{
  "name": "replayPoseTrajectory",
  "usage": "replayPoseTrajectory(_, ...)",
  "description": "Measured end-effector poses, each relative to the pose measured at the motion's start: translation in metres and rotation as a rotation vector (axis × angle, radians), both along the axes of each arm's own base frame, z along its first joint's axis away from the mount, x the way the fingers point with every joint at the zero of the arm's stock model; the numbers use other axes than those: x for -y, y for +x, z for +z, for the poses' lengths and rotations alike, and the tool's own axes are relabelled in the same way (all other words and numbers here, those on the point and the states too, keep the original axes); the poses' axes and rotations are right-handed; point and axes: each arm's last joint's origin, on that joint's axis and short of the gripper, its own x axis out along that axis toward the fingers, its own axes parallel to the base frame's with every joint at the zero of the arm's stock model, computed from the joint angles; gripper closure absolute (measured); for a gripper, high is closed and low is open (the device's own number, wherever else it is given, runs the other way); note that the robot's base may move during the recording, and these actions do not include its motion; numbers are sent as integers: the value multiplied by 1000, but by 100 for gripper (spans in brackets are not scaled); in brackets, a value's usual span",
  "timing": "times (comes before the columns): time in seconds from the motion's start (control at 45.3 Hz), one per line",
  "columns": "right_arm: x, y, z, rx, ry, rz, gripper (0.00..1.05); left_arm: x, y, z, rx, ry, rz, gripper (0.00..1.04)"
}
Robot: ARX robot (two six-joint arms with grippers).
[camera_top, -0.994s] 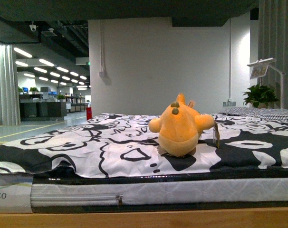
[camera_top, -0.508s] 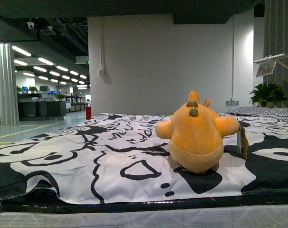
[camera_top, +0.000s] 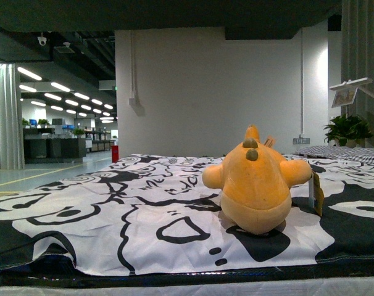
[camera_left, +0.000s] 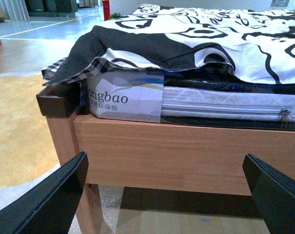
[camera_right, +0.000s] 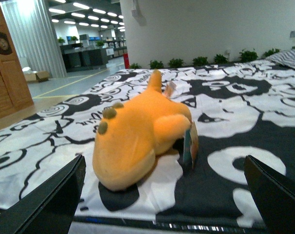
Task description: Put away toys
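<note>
Plush toy [camera_top: 256, 182] lies on the bedsheet [camera_top: 113, 209], right of centre in the front view, long axis running away from the robot. Right gripper [camera_right: 163, 157], spread wide and empty, faces it straight on and looks nearer. Left gripper [camera_left: 164, 155], also spread and empty, faces the bed frame [camera_left: 186, 151].

Right wrist cam: plush [camera_right: 138, 141] lying on the sheet [camera_right: 245, 131], right gripper [camera_right: 164, 161] spread wide in front of it.

Plush is orange, lying flat, rounded head end nearest the camera, two small dark nubs on top, pointed fin sticking up at the far end. Tag [camera_right: 188, 144] hangs off its flank, touching the sheet. Black fingers [camera_right: 50, 204] sit either side of the plush, well apart, not touching it. Sheet is black-and-white print and runs on beyond the plush. Behind the plush: a row of plants [camera_right: 186, 62] along a white wall [camera_right: 211, 24]. Off to the head side: a wooden cabinet [camera_right: 6, 63], a pale curtain [camera_right: 35, 39], and lit ceiling strips further back.
</note>
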Motion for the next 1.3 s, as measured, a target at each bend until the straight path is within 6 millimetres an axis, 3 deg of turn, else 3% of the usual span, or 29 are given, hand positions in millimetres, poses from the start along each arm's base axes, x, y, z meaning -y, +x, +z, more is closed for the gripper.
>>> replayPoseTrajectory(0.155, -43, 50, 46, 3, -62, 31, 6, 0, 0, 0, 0, 0, 0, 6)
replayPoseTrajectory(0.265, -76, 83, 60, -31, -128, 31, 6, 0, 0, 0, 0, 0, 0, 6)
replayPoseTrajectory(0.419, -119, 119, 63, -78, -214, 15, 6, 0, 0, 0, 0, 0, 0, 6)
replayPoseTrajectory(0.552, -137, 139, 53, -120, -267, -13, 6, 0, 0, 0, 0, 0, 0, 6)
replayPoseTrajectory(0.949, -153, 188, 10, -205, -356, -124, 6, 0, 0, 0, 0, 0, 0, 6)
replayPoseTrajectory(1.303, -119, 214, -21, -272, -306, -247, 6, 0, 0, 0, 0, 0, 0, 6)
